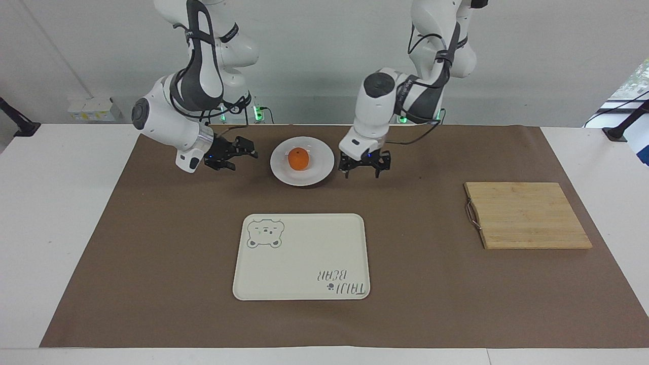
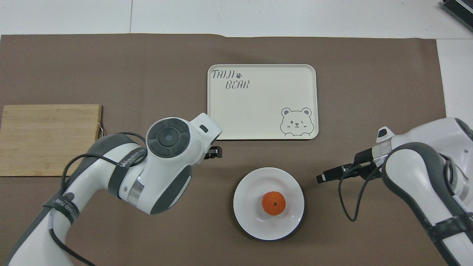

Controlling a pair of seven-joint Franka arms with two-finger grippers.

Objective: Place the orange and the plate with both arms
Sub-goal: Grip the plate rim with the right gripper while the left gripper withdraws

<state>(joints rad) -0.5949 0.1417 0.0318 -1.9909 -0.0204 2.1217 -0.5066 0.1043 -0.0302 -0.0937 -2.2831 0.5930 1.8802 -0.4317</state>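
Observation:
The orange [image 1: 298, 158] lies in the middle of the white plate [image 1: 315, 175], on the brown mat close to the robots. It also shows in the overhead view [image 2: 274, 203] on the plate [image 2: 254, 221]. My left gripper [image 1: 363, 171] is open and empty, low over the mat beside the plate toward the left arm's end; in the overhead view [image 2: 215, 152] the arm covers most of it. My right gripper [image 1: 242, 152] is open and empty, low over the mat beside the plate toward the right arm's end, and also shows in the overhead view [image 2: 322, 178].
A cream tray printed with a bear [image 1: 304, 253] lies farther from the robots than the plate, also in the overhead view [image 2: 258, 107]. A wooden cutting board [image 1: 527, 215] with a metal handle lies toward the left arm's end [image 2: 48, 138].

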